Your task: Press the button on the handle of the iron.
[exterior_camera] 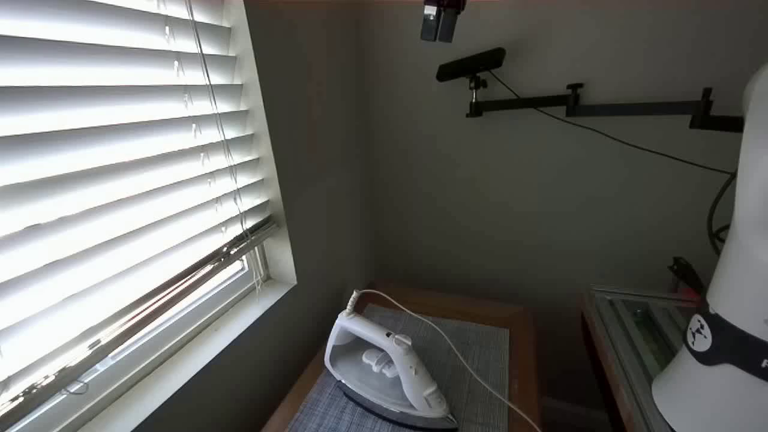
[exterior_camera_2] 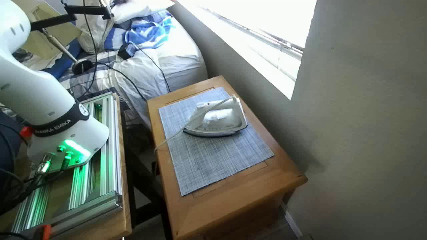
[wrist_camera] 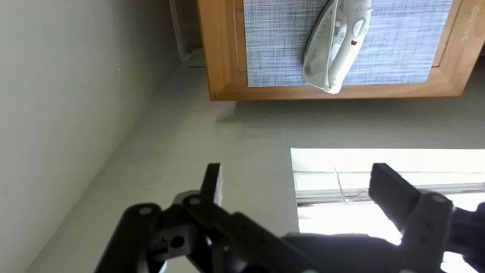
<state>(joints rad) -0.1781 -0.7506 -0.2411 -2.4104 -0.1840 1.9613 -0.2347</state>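
The white iron (exterior_camera: pixel 360 375) lies on a grey woven mat (exterior_camera: pixel 480 348). It also shows in an exterior view (exterior_camera_2: pixel 222 120) and in the wrist view (wrist_camera: pixel 316 62). Its handle (wrist_camera: pixel 346 60) has a raised oval button (wrist_camera: pixel 358 27) on top, with a small dark red mark beside it. The button also shows in an exterior view (exterior_camera: pixel 402 341). My gripper (wrist_camera: pixel 295 178) is open, with nothing between the fingers. In an exterior view the gripper (exterior_camera: pixel 439 33) hangs at the top edge, high above the iron and apart from it.
The mat lies on a wooden stand (exterior_camera_2: pixel 233 206). The iron's cord (exterior_camera: pixel 462 360) loops from its rear across the mat. A window with blinds (exterior_camera: pixel 120 150) and a wall (exterior_camera_2: pixel 350 133) border the stand. A camera on a black arm (exterior_camera: pixel 471 65) sticks out.
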